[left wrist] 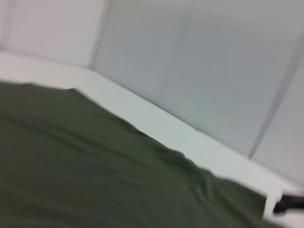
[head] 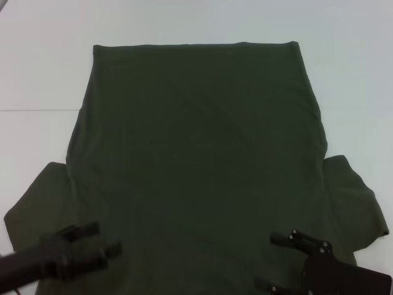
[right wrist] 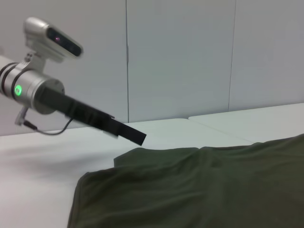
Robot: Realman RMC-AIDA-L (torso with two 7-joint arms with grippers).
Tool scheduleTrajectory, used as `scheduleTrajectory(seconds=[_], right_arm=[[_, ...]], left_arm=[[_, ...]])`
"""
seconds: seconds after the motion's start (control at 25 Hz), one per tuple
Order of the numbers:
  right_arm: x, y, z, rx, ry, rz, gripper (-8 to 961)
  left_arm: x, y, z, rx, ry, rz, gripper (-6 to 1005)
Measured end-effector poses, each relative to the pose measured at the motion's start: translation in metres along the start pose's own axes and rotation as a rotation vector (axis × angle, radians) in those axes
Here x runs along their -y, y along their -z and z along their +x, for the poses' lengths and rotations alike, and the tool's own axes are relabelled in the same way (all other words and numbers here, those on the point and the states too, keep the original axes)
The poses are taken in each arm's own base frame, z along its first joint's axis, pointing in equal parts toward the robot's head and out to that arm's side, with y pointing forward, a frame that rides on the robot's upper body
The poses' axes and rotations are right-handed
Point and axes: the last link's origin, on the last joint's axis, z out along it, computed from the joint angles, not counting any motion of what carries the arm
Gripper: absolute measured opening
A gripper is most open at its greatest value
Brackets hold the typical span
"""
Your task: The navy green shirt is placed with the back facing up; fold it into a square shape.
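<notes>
**Desk:** White tabletop (head: 37, 74) and pale wall panels (right wrist: 180, 57) behind it, is that your whole backdrop?

**Me:** Yes. Starting at my tools: the left gripper (head: 104, 241) hangs over the near left part of the cloth, by the left sleeve (head: 37, 203). Its two dark fingers (head: 83, 230) stand spread with a clear gap between them, and I see no fabric caught in that gap. It is blurred in the head view, so whether the tips touch the cloth I cannot tell.

**Desk:** And the right side?

**Me:** The right gripper (head: 274, 261) sits at the near right, its fingers (head: 285, 238) also parted and pointing left across the fabric, with nothing between them. The right wrist view shows the left arm (right wrist: 38, 88) reaching in low above the far sleeve edge.

**Desk:** Where is the garment?

**Me:** The navy green shirt (head: 196, 153) lies flat in the middle of the table, plain side up. Its straight hem (head: 196, 45) is at the far end, both sleeves fan out toward the near corners, and the right sleeve (head: 353, 203) lies just beside my right gripper.
</notes>
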Motion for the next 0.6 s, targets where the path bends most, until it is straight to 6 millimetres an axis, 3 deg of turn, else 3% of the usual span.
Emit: scheduleTrajectory(seconds=[0.24,0.48,0.6], right_arm=[[0.0,0.0,-0.003,0.014,-0.021,-0.011,896],[-0.001,-0.001,-0.004,0.019,-0.021,-0.018,896],[-0.001,-0.003,-0.005,0.019,-0.021,-0.022,897]], left_arm=[[0.024,0.028,0.034,0.043,0.393,0.044,932],[0.051,0.057,0.073,0.108,0.584,0.257,933],[0.06,0.062,0.085,0.191,0.66,0.332,933]])
